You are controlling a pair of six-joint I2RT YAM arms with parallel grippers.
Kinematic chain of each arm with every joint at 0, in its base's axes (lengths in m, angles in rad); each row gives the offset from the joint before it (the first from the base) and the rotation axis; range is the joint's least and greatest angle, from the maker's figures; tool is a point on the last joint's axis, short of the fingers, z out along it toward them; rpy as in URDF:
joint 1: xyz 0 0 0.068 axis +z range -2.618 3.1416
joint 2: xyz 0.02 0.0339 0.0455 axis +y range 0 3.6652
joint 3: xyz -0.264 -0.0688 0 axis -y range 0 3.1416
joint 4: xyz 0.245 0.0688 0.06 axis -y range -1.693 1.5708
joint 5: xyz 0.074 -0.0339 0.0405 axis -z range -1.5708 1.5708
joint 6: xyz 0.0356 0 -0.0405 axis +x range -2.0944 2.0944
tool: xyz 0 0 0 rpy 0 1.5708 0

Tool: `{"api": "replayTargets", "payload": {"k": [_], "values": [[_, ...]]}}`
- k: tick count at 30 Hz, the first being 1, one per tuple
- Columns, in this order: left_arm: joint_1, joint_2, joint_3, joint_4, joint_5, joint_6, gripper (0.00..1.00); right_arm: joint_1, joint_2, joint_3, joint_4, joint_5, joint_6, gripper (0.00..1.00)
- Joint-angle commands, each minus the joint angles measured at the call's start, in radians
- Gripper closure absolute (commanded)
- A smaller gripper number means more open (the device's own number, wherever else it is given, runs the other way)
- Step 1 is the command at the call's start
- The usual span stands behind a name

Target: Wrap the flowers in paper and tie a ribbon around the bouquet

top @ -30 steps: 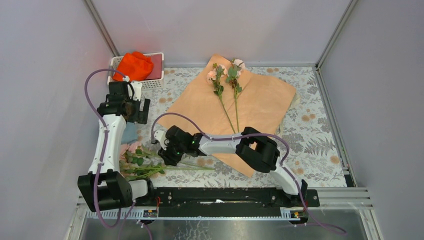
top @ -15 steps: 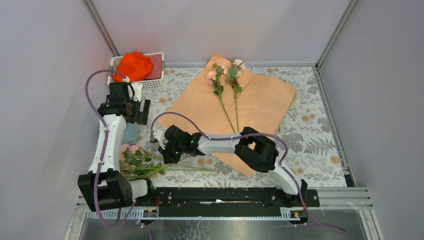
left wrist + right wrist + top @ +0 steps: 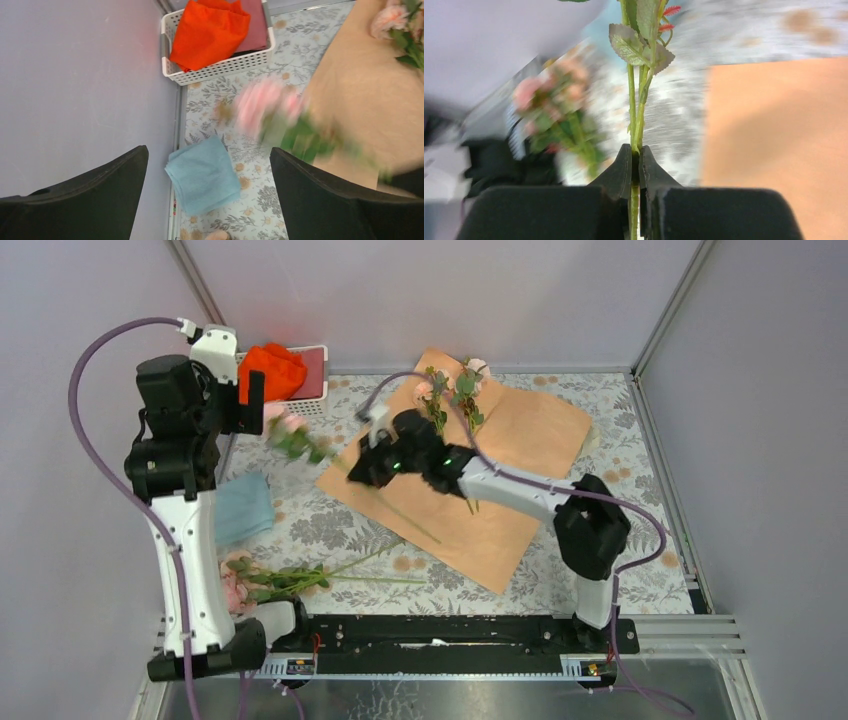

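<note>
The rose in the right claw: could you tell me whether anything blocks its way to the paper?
Nothing visible does. The right claw holds the rose over the paper's left edge; two roses already lie further back on it.

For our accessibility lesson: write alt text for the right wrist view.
The right gripper is shut on a leafy green flower stem. Peach paper lies at right; blurred pink flowers at left.

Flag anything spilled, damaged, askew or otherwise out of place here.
Nothing spilled or damaged. The paper lies askew to the table edges, its far corner at the back wall. A bunch of flowers lies off it at the near left; the right end effector grips one rose stem.
</note>
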Motion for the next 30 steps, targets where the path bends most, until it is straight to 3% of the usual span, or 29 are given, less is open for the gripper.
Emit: {"api": "replayTargets", "payload": {"k": [1,5,9,12,15,17,20,24,30], "values": [[0.004,-0.002,-0.036,-0.099,0.088,-0.001,0.01,-0.233,-0.047,-0.071,0.097,0.221,0.097,1.0],[0.005,-0.004,-0.151,-0.078,0.102,-0.005,0.01,-0.353,0.026,-0.046,0.062,0.447,0.039,1.0],[0.004,-0.029,-0.263,-0.035,0.092,0.007,0.01,-0.406,0.117,0.005,0.018,0.57,-0.028,1.0],[0.004,-0.022,-0.3,-0.029,0.083,0.009,0.01,-0.431,0.178,0.05,-0.013,0.577,-0.056,0.97],[0.005,-0.018,-0.319,-0.021,0.083,0.006,0.01,-0.434,0.217,0.152,-0.164,0.552,-0.081,0.6],[0.004,-0.014,-0.327,-0.016,0.079,0.004,0.01,-0.421,0.194,0.167,-0.198,0.536,-0.111,0.48],[0.005,-0.006,-0.327,-0.009,0.077,-0.002,0.01,-0.333,0.102,0.13,-0.2,0.573,-0.199,0.39],[0.004,-0.008,-0.338,0.001,0.085,-0.011,0.01,-0.138,-0.054,-0.019,-0.159,0.526,-0.308,0.36],[0.005,0.001,-0.354,0.013,0.07,-0.01,0.01,0.091,-0.12,-0.199,-0.053,0.075,-0.29,0.42]]}}
